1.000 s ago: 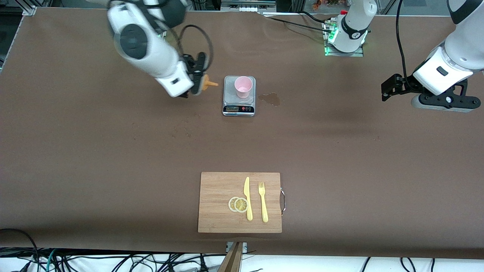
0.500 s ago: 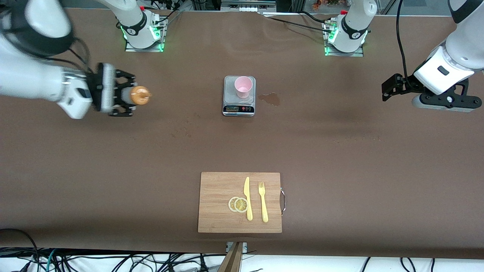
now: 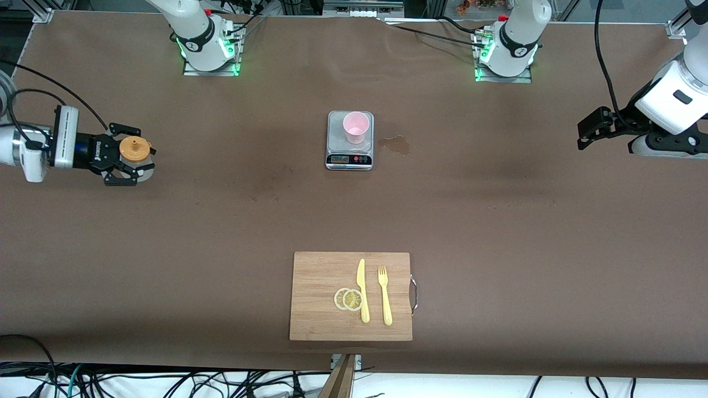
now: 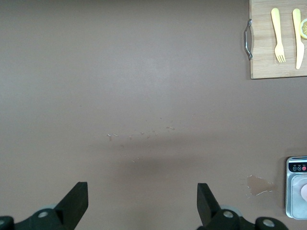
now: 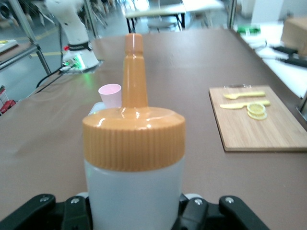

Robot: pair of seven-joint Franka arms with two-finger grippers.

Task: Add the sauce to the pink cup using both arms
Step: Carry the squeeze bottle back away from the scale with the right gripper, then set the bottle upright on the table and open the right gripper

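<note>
The sauce bottle (image 3: pixel 135 150), whitish with an orange nozzle cap, stands upright in my right gripper (image 3: pixel 131 157), which is shut on its body over the right arm's end of the table. In the right wrist view the sauce bottle (image 5: pixel 134 184) fills the middle, clamped low down by the right gripper (image 5: pixel 134 213). The pink cup (image 3: pixel 355 126) stands on a small silver scale (image 3: pixel 349 159) at mid table, well apart from the bottle; it shows past the nozzle as the pink cup (image 5: pixel 111 95). My left gripper (image 3: pixel 589 129) hangs open over the left arm's end, and the left gripper (image 4: pixel 143 203) holds nothing.
A wooden cutting board (image 3: pixel 321 312) lies nearer the front camera, carrying a yellow knife (image 3: pixel 362 290), a yellow fork (image 3: pixel 385 296) and two lemon slices (image 3: pixel 348 299). A small wet stain (image 3: pixel 395 145) marks the brown table beside the scale, toward the left arm.
My right arm has swung the bottle away from beside the cup to its own end of the table, turning it from tilted to upright. The left arm drifted slightly outward.
</note>
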